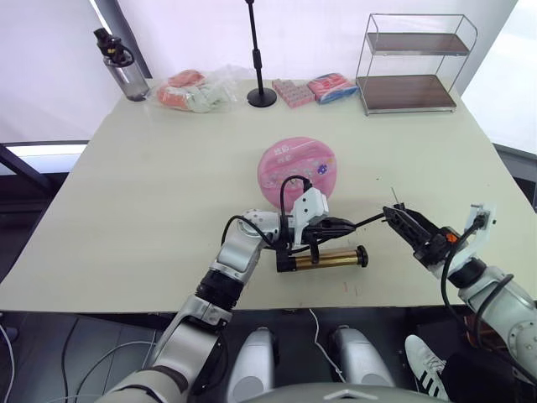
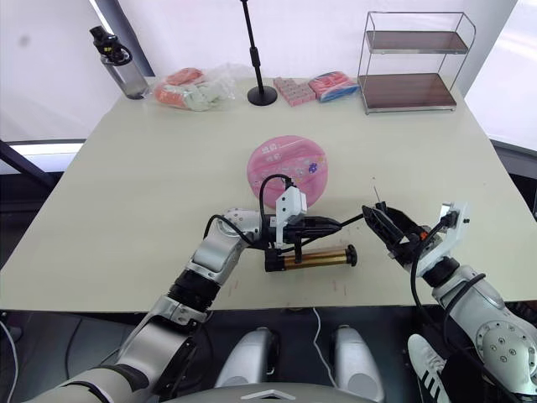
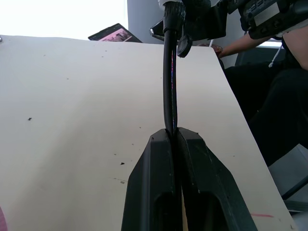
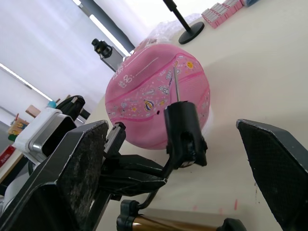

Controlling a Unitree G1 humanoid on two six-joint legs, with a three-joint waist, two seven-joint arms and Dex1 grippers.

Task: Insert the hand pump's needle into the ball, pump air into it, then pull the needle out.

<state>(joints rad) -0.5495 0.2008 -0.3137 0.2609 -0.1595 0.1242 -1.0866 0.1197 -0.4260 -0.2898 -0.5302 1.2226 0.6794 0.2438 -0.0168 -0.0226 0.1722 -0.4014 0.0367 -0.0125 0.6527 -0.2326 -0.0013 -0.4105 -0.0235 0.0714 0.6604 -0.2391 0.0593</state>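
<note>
The pink ball lies squashed at the table's middle. Just in front of it the gold hand pump lies on its side near the front edge. My left gripper is shut on the pump's black hose, which runs rightward to a black fitting. From that fitting the thin needle sticks up, clear of the ball. My right gripper is open, its fingers wide apart on either side of the fitting and touching nothing.
Along the table's far edge stand a water bottle, a plastic bag of packets, a black stand pole, pink packets and a wire shelf. A person's hand rests beyond the right edge.
</note>
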